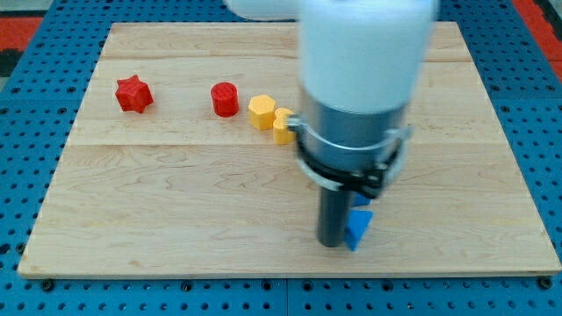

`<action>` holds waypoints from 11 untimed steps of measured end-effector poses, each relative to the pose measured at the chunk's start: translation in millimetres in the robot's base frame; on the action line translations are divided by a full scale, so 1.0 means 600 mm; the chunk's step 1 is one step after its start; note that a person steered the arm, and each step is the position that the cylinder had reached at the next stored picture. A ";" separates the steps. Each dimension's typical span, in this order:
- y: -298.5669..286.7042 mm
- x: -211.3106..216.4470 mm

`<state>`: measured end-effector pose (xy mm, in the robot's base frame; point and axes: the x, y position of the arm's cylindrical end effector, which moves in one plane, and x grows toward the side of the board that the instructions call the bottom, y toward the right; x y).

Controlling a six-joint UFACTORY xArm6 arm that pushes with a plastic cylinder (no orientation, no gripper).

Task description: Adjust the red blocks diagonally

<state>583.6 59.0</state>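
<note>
A red star block lies at the view's upper left of the wooden board. A red cylinder stands to its right. My tip sits low on the board, far to the lower right of both red blocks, touching the left side of a blue block. The arm's wide body hides the board above the tip.
A yellow hexagon block lies just right of the red cylinder, with a second yellow block touching it, partly hidden by the arm. A blue pegboard surrounds the wooden board.
</note>
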 end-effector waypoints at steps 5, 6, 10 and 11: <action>0.091 -0.026; 0.143 0.029; -0.197 -0.092; -0.197 -0.118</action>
<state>512.7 -59.4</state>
